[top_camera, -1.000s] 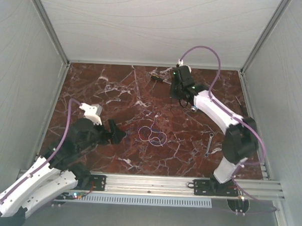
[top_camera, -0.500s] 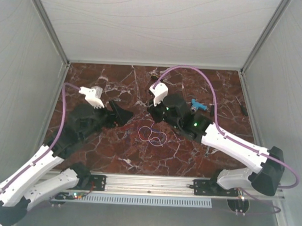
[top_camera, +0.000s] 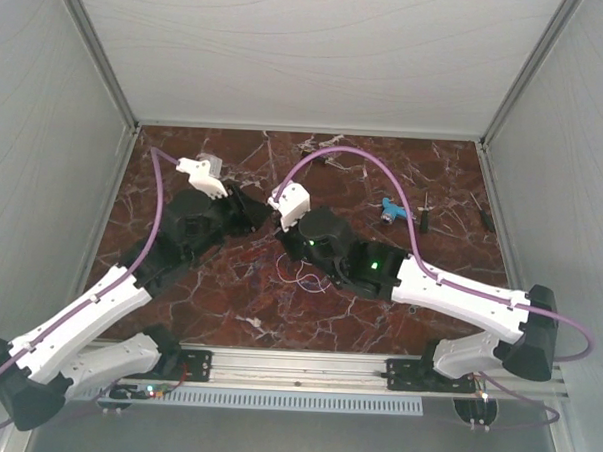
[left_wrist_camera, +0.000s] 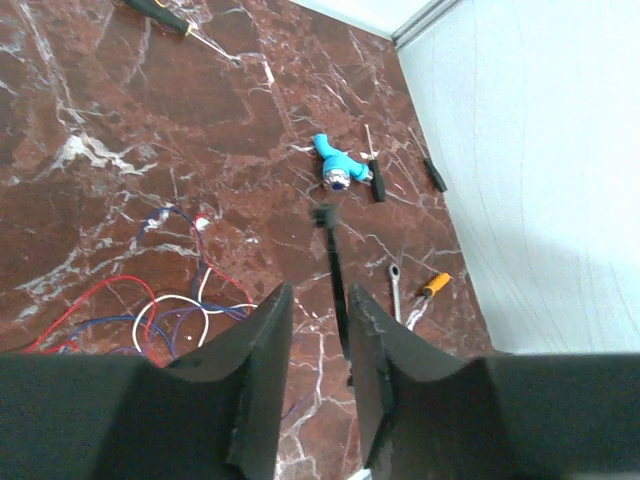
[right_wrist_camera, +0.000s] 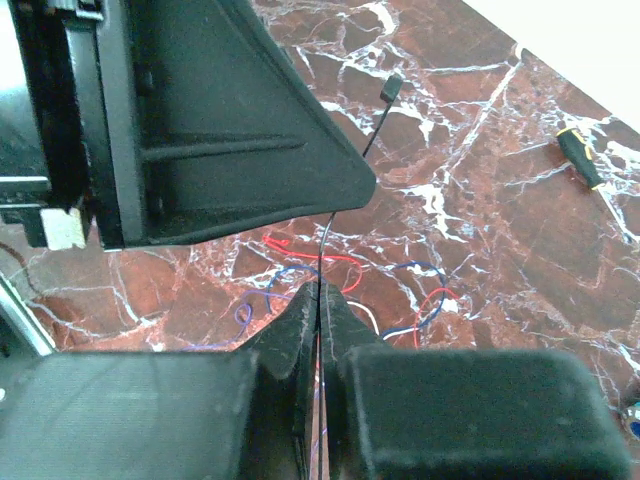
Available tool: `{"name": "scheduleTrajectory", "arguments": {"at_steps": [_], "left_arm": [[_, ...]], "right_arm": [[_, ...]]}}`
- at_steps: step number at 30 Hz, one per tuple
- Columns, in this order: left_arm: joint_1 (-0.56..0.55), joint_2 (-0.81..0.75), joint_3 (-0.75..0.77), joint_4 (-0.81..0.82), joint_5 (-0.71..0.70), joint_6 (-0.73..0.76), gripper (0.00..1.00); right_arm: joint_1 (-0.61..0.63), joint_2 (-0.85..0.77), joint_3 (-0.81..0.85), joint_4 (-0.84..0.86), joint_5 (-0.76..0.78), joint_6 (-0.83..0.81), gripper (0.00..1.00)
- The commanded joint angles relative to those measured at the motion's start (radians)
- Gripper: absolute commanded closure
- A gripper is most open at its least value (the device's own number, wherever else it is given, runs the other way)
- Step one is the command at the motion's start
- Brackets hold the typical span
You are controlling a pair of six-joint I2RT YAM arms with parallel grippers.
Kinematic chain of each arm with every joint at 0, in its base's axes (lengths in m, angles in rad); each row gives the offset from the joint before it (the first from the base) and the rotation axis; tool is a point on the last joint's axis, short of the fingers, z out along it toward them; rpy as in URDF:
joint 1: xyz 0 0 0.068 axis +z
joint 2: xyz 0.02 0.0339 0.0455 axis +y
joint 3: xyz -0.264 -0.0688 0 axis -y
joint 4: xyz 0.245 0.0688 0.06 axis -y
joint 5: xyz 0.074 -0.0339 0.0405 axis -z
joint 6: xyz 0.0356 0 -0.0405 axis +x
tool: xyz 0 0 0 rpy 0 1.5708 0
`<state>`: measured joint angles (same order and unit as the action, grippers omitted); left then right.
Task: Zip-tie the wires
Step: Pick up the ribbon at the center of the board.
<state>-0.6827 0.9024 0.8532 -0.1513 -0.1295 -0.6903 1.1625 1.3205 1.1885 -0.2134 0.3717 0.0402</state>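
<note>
The marble table (top_camera: 461, 243) is carrying everything. The two arms are leaning in over its middle, the left arm (top_camera: 87, 317) from the near left and the right arm (top_camera: 458, 298) from the near right, their claws almost meeting. The right claw (right_wrist_camera: 318, 297) is pinching shut on the strap of a thin black tie (left_wrist_camera: 333, 260). The left claw (left_wrist_camera: 318, 300) is standing part open with the tie rising between its fingers and the head poking out beyond them. A gap is showing beside the strap, so it is straddling the tie rather than clamping it. The wires (left_wrist_camera: 170, 320) are lying loose on the table just beside and below both claws, purple, red and white loops with nothing round them.

Judging from this, the step in hand is getting the tie shared between the two claws, before any looping. The next move is calling for the left claw to nip the head end firmly. Then the strap needs leading under the tangle and its tail feeding through the head. That takes fine aim, since the thin loops are spreading flat and may slip aside.

Elsewhere a blue tool (left_wrist_camera: 337, 165), a spanner (left_wrist_camera: 397, 285) and screwdrivers (left_wrist_camera: 165, 15) are lying apart from the work. No brand, label or writing is showing legibly anywhere
</note>
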Motion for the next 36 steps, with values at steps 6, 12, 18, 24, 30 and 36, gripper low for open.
{"name": "scheduleTrajectory", "arguments": {"at_steps": [6, 12, 18, 24, 30, 36], "left_arm": [[-0.003, 0.029, 0.056, 0.104, -0.076, 0.023, 0.78], [-0.003, 0.058, 0.065, 0.129, -0.051, 0.016, 0.79], [-0.003, 0.076, 0.076, 0.117, -0.053, 0.014, 0.82], [-0.003, 0.084, 0.087, 0.055, -0.103, 0.013, 0.74], [-0.003, 0.097, 0.087, 0.057, -0.097, 0.018, 0.79], [-0.003, 0.124, 0.093, 0.060, -0.074, 0.024, 0.76]], "right_arm": [[0.032, 0.034, 0.058, -0.013, 0.119, -0.029, 1.00], [0.046, 0.053, 0.072, -0.009, 0.143, -0.036, 1.00], [0.052, 0.074, 0.083, -0.010, 0.178, -0.039, 1.00], [0.055, 0.073, 0.086, -0.008, 0.208, -0.036, 1.00], [0.059, 0.070, 0.088, -0.009, 0.214, -0.037, 1.00], [0.065, 0.071, 0.089, -0.008, 0.214, -0.040, 1.00]]}}
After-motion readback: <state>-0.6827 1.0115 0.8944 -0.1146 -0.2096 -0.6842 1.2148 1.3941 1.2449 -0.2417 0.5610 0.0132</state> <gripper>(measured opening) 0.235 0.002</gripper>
